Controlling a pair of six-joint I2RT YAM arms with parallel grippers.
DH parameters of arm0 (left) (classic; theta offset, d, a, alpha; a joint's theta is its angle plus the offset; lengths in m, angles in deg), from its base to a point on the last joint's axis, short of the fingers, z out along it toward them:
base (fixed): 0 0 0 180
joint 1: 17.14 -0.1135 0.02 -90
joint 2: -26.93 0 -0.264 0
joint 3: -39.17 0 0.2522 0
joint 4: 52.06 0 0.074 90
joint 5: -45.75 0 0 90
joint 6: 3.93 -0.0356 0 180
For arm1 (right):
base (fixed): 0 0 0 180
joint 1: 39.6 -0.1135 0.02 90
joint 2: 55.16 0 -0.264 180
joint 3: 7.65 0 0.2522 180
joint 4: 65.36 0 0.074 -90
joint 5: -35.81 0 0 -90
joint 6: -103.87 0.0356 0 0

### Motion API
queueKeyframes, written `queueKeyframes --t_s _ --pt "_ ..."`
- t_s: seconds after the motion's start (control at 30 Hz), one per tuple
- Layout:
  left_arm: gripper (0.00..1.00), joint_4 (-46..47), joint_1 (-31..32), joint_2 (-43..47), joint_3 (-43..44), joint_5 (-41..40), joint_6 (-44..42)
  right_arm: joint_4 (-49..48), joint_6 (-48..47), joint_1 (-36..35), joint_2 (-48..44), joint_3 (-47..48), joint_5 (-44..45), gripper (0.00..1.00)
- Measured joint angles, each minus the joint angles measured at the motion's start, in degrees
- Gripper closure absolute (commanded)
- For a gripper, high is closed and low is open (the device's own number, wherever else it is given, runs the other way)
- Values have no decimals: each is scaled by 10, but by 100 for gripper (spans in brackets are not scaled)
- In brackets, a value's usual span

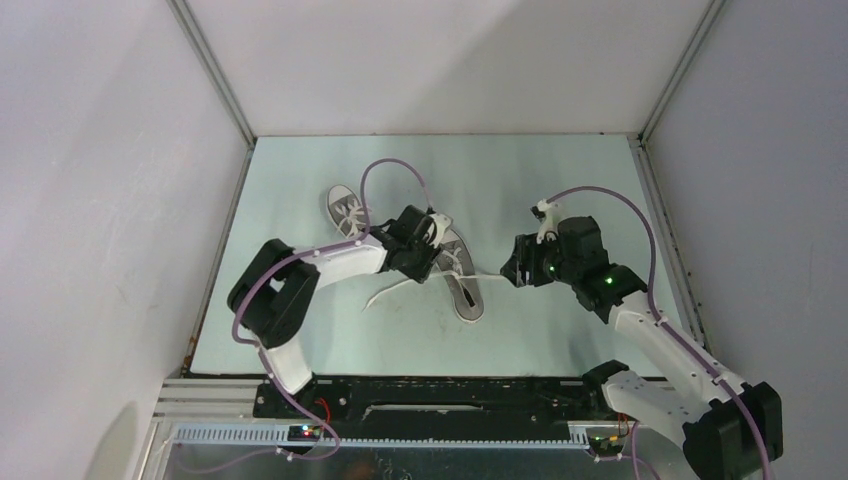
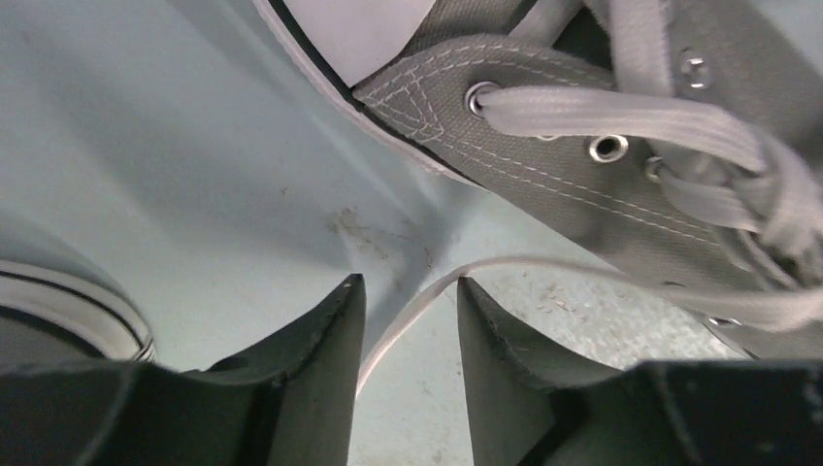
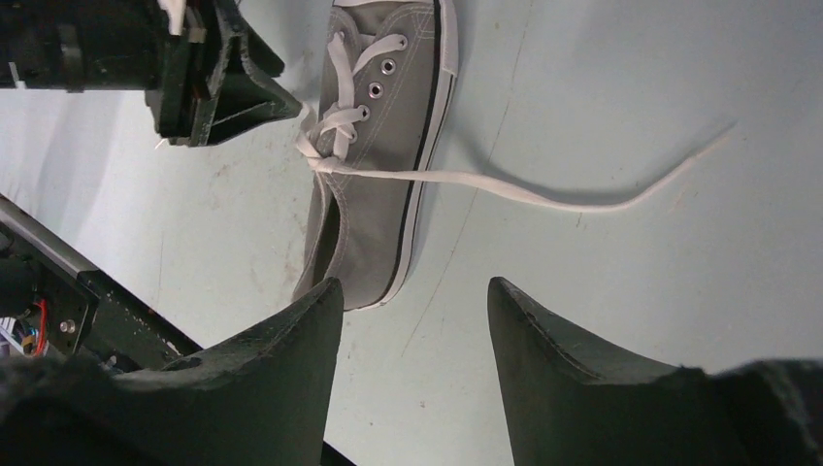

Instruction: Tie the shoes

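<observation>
Two grey shoes on the table from above: the far shoe lies up at the left, the near shoe sits mid-table. My left gripper is just left of the near shoe's laced part. One left lace trails off toward my side. A right lace runs out toward my right gripper, which hangs just beside that shoe, not touching it.

Left wrist now: my left fingers stand apart, and the left lace runs straight through the gap, lying loose, not pinched. The near shoe's eyelets and crossed laces are just beyond my tips, up and to the right. A strip of striped sole shows at the lower left.

Right wrist: my right fingers are spread wide, nothing between them but table. The near shoe lies ahead and slightly left, heel end nearest my left finger. Its right lace stretches away across the table, clear of my tips.
</observation>
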Motion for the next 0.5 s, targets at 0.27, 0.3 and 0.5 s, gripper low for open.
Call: queueKeyframes --t_s 0.27,0.3,0.5 --pt "93 -14 -2 -50 36 4 -20 1 3 -20 9 0 14 47" --pt "98 -14 -2 -50 36 7 -22 1 4 -23 9 0 17 46" --pt "100 -16 -2 -46 33 16 -22 2 8 -32 28 0 28 48"
